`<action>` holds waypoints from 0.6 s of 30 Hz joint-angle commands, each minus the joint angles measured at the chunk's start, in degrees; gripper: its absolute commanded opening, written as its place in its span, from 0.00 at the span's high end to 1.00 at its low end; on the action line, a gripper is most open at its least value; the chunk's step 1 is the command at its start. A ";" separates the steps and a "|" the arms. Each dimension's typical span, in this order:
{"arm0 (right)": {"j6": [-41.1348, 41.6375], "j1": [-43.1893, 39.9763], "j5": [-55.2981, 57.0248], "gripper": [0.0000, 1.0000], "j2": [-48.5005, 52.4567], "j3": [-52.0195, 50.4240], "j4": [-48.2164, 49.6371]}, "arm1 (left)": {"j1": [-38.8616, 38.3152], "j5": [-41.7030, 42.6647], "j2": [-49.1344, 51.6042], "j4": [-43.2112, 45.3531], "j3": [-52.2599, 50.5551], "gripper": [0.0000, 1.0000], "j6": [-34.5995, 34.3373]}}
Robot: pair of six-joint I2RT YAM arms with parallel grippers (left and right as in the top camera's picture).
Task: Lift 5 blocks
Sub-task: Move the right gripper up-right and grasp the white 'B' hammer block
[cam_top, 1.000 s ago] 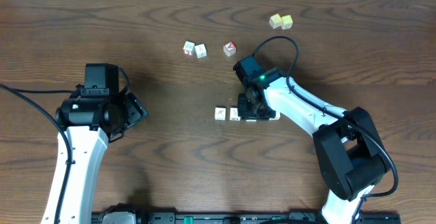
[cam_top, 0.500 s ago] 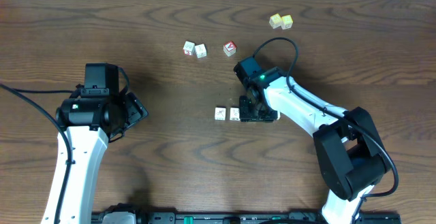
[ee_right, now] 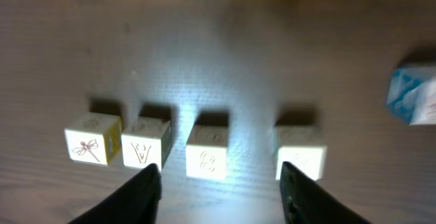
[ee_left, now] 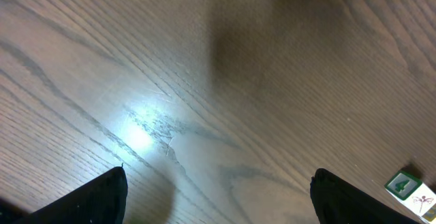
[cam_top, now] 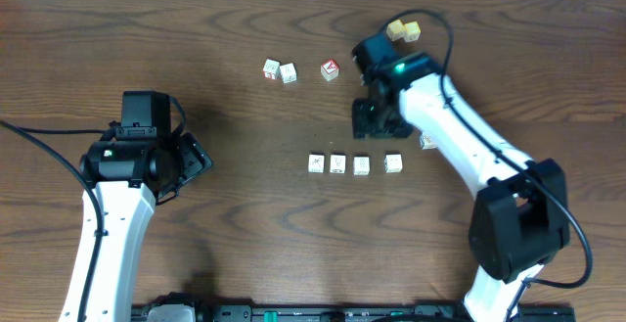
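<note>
Several whitish blocks lie in a row on the table: the leftmost (cam_top: 316, 163), one beside it (cam_top: 337, 163), a third (cam_top: 361, 165) and the rightmost (cam_top: 392, 162). My right gripper (cam_top: 377, 116) hovers behind the row, open, with nothing between its fingers. Its wrist view looks down on the same row, from the dragonfly block (ee_right: 92, 139) to the rightmost block (ee_right: 302, 154), with the right gripper (ee_right: 218, 173) above them. My left gripper (cam_top: 191, 161) is open and empty at the left, far from the row. The dragonfly block (ee_left: 412, 193) shows at the corner ahead of the left gripper (ee_left: 218, 183).
Two more whitish cubes (cam_top: 280, 70) and a red-faced cube (cam_top: 331, 69) sit at the back. Two pale yellow cubes (cam_top: 403, 31) lie behind the right arm. Another small cube (cam_top: 428, 142) peeks out beside that arm, seen bluish (ee_right: 412, 94) in the right wrist view.
My right gripper has opened, risen off the row's right end and drawn back toward the far side, leaving the blocks on the table. The left arm has not moved.
</note>
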 commanded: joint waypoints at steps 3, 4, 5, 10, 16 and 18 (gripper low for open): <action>-7.52 -7.89 0.96 0.37 -0.35 1.73 -1.51 | 0.31 -0.52 0.17 -0.13 -0.13 0.14 -0.09; -8.81 -9.16 0.94 0.37 -0.35 1.57 -1.62 | 0.31 -0.52 0.17 -0.13 -0.13 0.14 -0.09; -10.80 -10.64 0.50 0.36 -0.35 1.36 -1.73 | 0.31 -0.52 0.17 -0.13 -0.13 0.14 -0.09; -19.08 -14.29 -0.55 0.31 -0.35 -0.52 -0.55 | 0.31 -0.52 0.17 -0.13 -0.13 0.14 -0.09; -22.53 -14.88 3.17 0.22 -0.35 -5.57 2.99 | 0.31 -0.52 0.17 -0.13 -0.13 0.14 -0.09; -22.53 -14.88 6.12 0.22 -0.35 -7.37 4.46 | 0.31 -0.52 0.17 -0.13 -0.13 0.14 -0.09</action>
